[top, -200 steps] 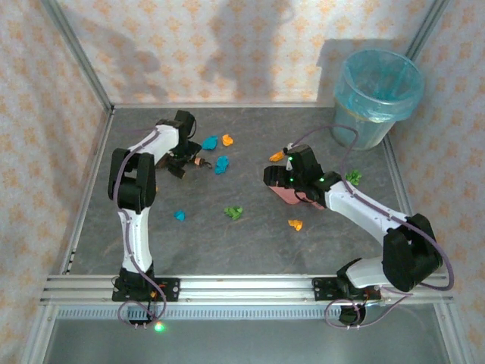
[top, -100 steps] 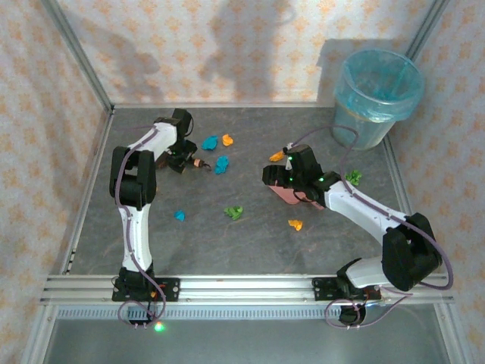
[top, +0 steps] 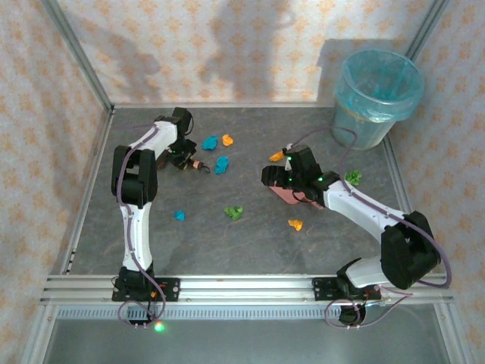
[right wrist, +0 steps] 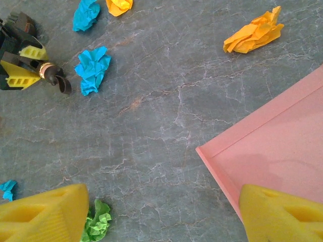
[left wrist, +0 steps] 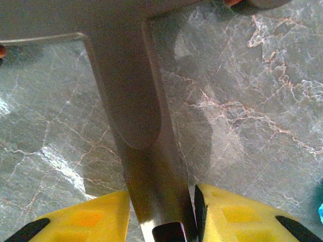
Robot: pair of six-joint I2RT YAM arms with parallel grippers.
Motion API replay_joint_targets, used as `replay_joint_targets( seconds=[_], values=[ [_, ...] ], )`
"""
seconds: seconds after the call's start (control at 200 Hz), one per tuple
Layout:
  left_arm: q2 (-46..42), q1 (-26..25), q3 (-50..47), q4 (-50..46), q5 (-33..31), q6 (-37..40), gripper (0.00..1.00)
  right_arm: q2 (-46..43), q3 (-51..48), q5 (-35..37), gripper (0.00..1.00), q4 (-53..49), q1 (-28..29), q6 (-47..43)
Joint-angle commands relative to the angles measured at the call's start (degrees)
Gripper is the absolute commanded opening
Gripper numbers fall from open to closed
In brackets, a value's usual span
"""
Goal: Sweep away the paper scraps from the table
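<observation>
Paper scraps (right wrist: pixel 92 70) lie scattered all over the dark, stone-patterned desk (top: pixel 250 250), every one loose on the surface. Nearest the arm bases, an orange scrap (top: pixel 295 224) sits to the right, a small blue scrap (top: pixel 179 215) to the left, and a green scrap (top: pixel 233 213) between them.

A step further back, the right gripper (top: pixel 271 178) hangs low at the pink dustpan (top: pixel 292 196) with its jaws spread wide. In its wrist view one yellow finger (right wrist: pixel 282 212) is over the pan's floor and the other is over bare desk; whether it touches the pan I cannot tell. A second green scrap (top: pixel 353 177) lies beside the right arm, and a crumpled orange piece (top: pixel 276 156) just beyond the gripper.

Over on the left, the left gripper (top: pixel 182 159) is closing on the handle of the brown hand brush (left wrist: pixel 136 101), a finger on each side. A bright blue scrap (top: pixel 221 164) lies just to its right. Beyond that, a blue bit (top: pixel 210 142) and an orange bit (top: pixel 227 139) sit side by side. In the far right corner stands a bin (top: pixel 377 95) with a blue liner.
</observation>
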Motion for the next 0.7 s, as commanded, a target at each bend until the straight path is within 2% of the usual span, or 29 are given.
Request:
replay_joint_targets(
  seconds=[0.0, 0.195, 0.39, 0.525, 0.696],
  values=[
    [0.4, 0.6, 0.2, -1.6, 0.5, 2.0, 0.34, 0.3, 0.4, -0.5, 0.78, 1.3, 0.2, 1.0],
    [0.4, 0.6, 0.3, -2.4, 0.5, 3.8, 0.22, 0.5, 0.5, -1.2, 0.78, 1.3, 0.2, 2.0],
    [-0.5, 0.6, 0.1, -2.8, 0.1, 5.9, 0.0, 0.5, 0.9, -1.0, 0.78, 0.8, 0.2, 2.8],
    [-3.0, 0.5, -1.5, -2.4, -0.1, 7.5, 0.0, 0.4, 1.2, -1.0, 0.78, 0.2, 0.2, 4.2],
    [-12.7, -0.6, -7.7, -0.1, -3.1, 10.0, 0.0, 0.6, 2.5, -1.3, 0.77, -0.4, 0.2, 8.3]
  ],
)
